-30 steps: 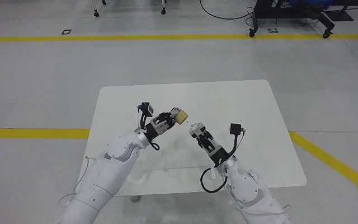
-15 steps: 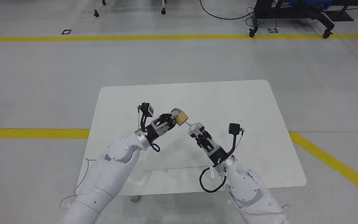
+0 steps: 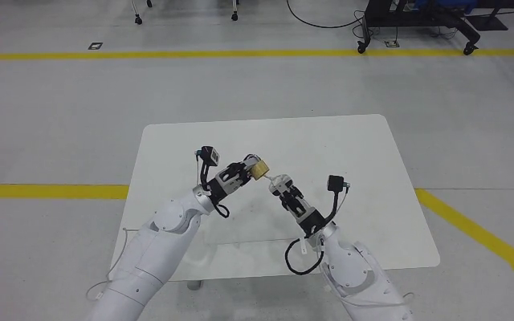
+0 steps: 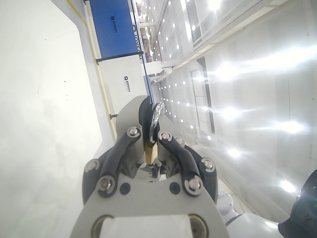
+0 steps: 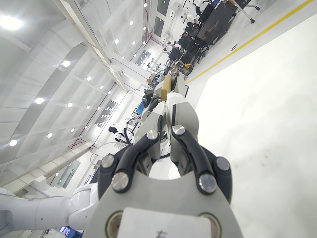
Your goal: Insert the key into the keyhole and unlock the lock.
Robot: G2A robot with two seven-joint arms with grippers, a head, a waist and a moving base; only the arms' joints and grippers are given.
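My left tool [image 3: 246, 170] is clamped on the lock [image 3: 259, 168], held clear of the counter [image 3: 353, 152] so its keyhole end faces my right tool [image 3: 277, 184], which pinches the key [image 3: 271, 177] tight (tip right at the lock; how deep, I cannot tell). Free air all round for twisting, counter edges well away.
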